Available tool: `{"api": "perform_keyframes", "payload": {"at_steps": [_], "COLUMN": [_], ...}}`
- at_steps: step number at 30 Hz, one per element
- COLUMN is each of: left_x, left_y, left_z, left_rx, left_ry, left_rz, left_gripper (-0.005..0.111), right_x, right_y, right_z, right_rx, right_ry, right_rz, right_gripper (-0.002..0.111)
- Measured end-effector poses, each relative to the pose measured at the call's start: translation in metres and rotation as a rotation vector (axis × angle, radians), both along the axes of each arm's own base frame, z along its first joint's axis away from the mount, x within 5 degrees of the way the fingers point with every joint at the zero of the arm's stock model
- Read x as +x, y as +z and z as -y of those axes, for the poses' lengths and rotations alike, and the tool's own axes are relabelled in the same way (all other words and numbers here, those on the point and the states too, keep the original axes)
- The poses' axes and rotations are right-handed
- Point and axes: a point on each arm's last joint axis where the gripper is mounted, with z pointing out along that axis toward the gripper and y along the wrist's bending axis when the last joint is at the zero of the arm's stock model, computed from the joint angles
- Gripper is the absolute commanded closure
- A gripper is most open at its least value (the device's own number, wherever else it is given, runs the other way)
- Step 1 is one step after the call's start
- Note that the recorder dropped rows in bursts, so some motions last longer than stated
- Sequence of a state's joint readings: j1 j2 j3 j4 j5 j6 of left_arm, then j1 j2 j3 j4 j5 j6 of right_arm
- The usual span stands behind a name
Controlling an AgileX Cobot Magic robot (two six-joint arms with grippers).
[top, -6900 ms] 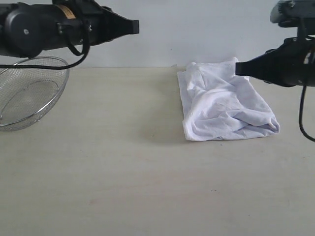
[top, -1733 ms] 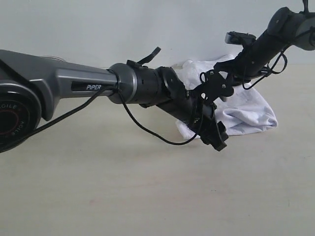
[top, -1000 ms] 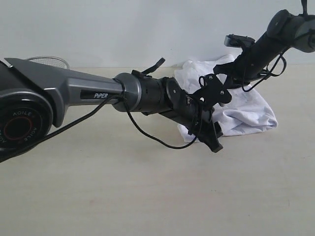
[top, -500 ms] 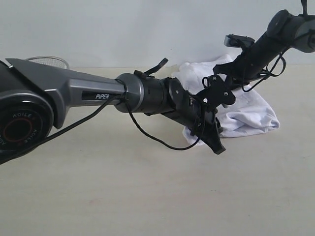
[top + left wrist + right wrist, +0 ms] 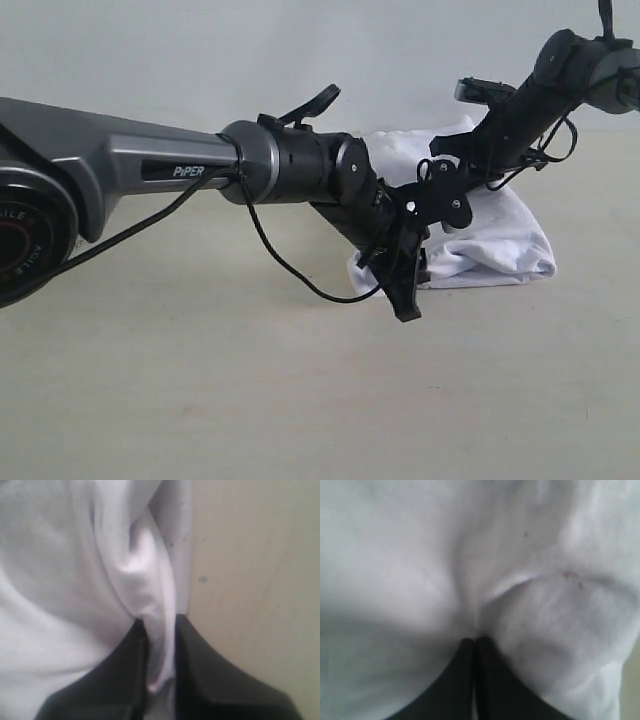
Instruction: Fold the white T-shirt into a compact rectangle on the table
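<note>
The left fingers (image 5: pixel 185 645), matte black and tapered, close narrowly on a soft raised fold of the single white T-shirt (image 5: pixel 490 245). The right fingers (image 5: pixel 466 662), almost touching, pinch a puckered crease of the same cloth. The shirt lies rumpled, roughly rectangular, on the smooth pale tabletop (image 5: pixel 250 380), far right.

shirt (image 5: pixel 492 248): soft matt cloth, creased
bench (image 5: pixel 200 400): smooth matt wood grain
left arm (image 5: pixel 110 165): grey satin shell
</note>
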State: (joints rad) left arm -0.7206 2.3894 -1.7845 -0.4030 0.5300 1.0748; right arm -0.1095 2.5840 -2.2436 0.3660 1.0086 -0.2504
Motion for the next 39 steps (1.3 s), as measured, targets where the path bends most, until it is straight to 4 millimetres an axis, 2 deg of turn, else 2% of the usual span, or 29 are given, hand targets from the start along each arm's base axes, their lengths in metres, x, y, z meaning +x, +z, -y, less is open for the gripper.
{"api": "perform_keyframes", "payload": {"at_steps": [7, 11, 14, 17, 20, 21, 22, 27, 29, 32, 35, 37, 39], "left_x": [0.008, 0.006, 0.002, 0.003, 0.001, 0.000, 0.000, -0.004, -0.005, -0.006, -0.004, 0.001, 0.008], "left_y": [0.001, 0.019, 0.047, 0.050, 0.053, 0.050, 0.048, 0.033, 0.031, 0.032, 0.046, 0.064, 0.081], "left_z": [-0.015, -0.018, -0.020, -0.025, -0.020, -0.018, -0.017, -0.018, -0.019, -0.021, -0.022, -0.021, -0.020], "left_rx": [0.061, 0.063, 0.041, 0.029, -0.056, -0.065, -0.067, -0.039, -0.017, 0.007, -0.016, -0.073, -0.145], "left_ry": [-0.018, -0.048, -0.068, -0.055, -0.023, -0.011, -0.006, 0.019, 0.039, 0.067, 0.091, 0.117, 0.153], "left_rz": [-0.012, -0.007, -0.006, -0.035, -0.094, -0.105, -0.112, -0.184, -0.203, -0.220, -0.189, -0.109, -0.006], "left_gripper": [0.102, 0.102, 0.102, 0.102, 0.101, 0.096, 0.086, 0.051, 0.045, 0.048, 0.060, 0.076, 0.098], "right_x": [0.000, 0.000, 0.000, -0.001, -0.001, -0.001, -0.001, 0.000, 0.000, 0.000, 0.001, 0.001, 0.001], "right_y": [0.000, 0.000, 0.000, 0.000, 0.000, 0.000, 0.000, 0.000, 0.000, 0.000, 0.000, 0.000, 0.000], "right_z": [0.000, 0.000, -0.002, -0.003, -0.003, -0.003, -0.003, -0.003, -0.002, -0.002, -0.002, -0.002, -0.002], "right_rx": [-0.011, -0.015, -0.017, -0.015, -0.015, -0.015, -0.015, -0.018, -0.021, -0.024, -0.030, -0.031, -0.031], "right_ry": [-0.011, -0.009, -0.006, 0.000, 0.000, 0.000, 0.000, -0.001, -0.001, 0.001, 0.001, 0.000, 0.000], "right_rz": [-0.007, -0.004, -0.006, -0.014, -0.015, -0.015, -0.015, -0.010, -0.005, -0.003, 0.000, 0.002, 0.002], "right_gripper": [0.109, 0.109, 0.109, 0.109, 0.109, 0.109, 0.109, 0.109, 0.109, 0.109, 0.109, 0.109, 0.109]}}
